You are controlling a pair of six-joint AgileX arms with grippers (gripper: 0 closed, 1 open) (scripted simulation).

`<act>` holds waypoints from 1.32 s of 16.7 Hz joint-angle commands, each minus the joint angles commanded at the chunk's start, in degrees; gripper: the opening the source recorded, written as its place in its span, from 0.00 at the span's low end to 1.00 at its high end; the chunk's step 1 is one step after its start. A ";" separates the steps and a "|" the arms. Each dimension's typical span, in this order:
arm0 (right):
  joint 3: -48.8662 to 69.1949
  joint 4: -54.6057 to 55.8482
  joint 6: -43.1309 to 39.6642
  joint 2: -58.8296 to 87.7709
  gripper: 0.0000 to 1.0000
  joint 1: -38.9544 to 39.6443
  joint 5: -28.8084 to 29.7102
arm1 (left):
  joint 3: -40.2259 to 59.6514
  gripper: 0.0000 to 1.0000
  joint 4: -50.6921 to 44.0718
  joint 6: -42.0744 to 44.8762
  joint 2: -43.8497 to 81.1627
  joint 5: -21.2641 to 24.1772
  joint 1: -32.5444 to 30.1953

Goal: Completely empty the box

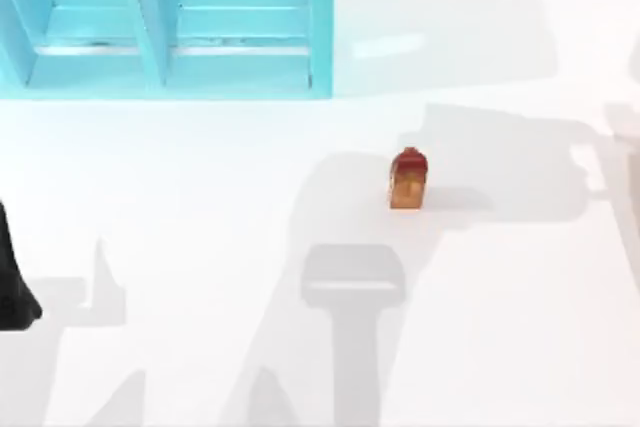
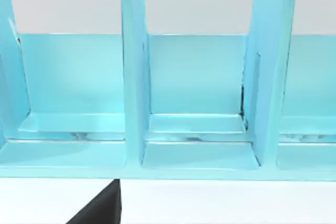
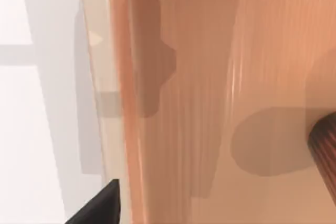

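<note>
**Turquoise box at the desk's far left, small brown piece alone on the white top**

The desk [image 1: 200, 247] is a plain white surface, brightly lit, crossed by soft grey shadows of the arms; one broad shadow with a squared head lies near the middle of the near side, and others stretch toward the right edge. Beyond the far edge a pale grey band of background runs along the top view.

The box [image 1: 170, 37] sits at the far left of the desk, its thick turquoise walls and upright dividers forming compartments. The two compartments seen from above show bare turquoise floors. In the left wrist view the box [image 2: 194, 93] faces the camera from close by, with dividers standing upright between three open bays whose floors and back walls are bare.

A small brown object with a dark red top [image 1: 408, 179] stands on the open desk right of centre, well apart from the box.

A dark part of the left arm [image 1: 15, 282] shows at the left edge of the desk, on the near side; I cannot tell how its pincer stands. The right wrist view looks onto a close orange-tan ribbed surface [image 3: 210, 103] beside white desk; the right pincer's state cannot be told either.
</note>
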 joint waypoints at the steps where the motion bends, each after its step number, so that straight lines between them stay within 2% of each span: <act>1: -1.68 0.47 -3.68 -1.72 1.00 -3.35 -0.10 | 0.00 1.00 0.00 0.00 0.00 0.00 0.00; 4: -5.96 1.65 -12.54 -5.90 1.00 -11.16 -0.42 | 0.00 1.00 0.00 0.00 0.00 0.00 0.00; 7: -8.20 2.14 -16.59 -7.86 1.00 -14.94 -0.60 | 0.00 1.00 0.00 0.00 0.00 0.00 0.00; 14: -10.32 4.29 -16.57 -7.58 1.00 -14.93 -0.60 | 0.00 1.00 0.00 0.00 0.00 0.00 0.00; 22: -26.92 23.05 -16.48 -5.86 1.00 -14.87 -0.59 | 0.00 1.00 0.00 0.00 0.00 0.00 0.00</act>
